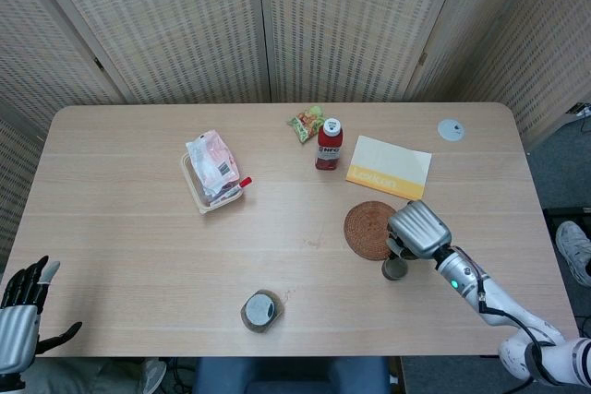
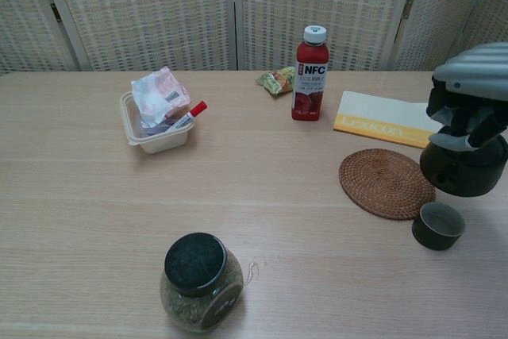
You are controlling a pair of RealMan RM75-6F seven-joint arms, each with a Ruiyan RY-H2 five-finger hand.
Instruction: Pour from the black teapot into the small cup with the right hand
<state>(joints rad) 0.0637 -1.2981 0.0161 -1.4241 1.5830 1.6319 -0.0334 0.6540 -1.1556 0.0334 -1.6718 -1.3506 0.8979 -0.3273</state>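
My right hand (image 2: 470, 89) (image 1: 420, 229) grips the black teapot (image 2: 464, 166) from above and holds it upright, off the table. The teapot hangs just behind and right of the small dark cup (image 2: 437, 225) in the chest view. From the head view the hand covers most of the teapot, and the small cup (image 1: 395, 268) stands just below it. My left hand (image 1: 23, 306) hangs at the table's near left corner, fingers spread and holding nothing.
A round woven coaster (image 2: 386, 182) lies left of the cup. A yellow booklet (image 2: 378, 129), a red NFC bottle (image 2: 309, 74) and a snack packet (image 2: 275, 81) sit behind. A plastic box of packets (image 2: 157, 121) is far left, a dark-lidded jar (image 2: 198, 281) near front.
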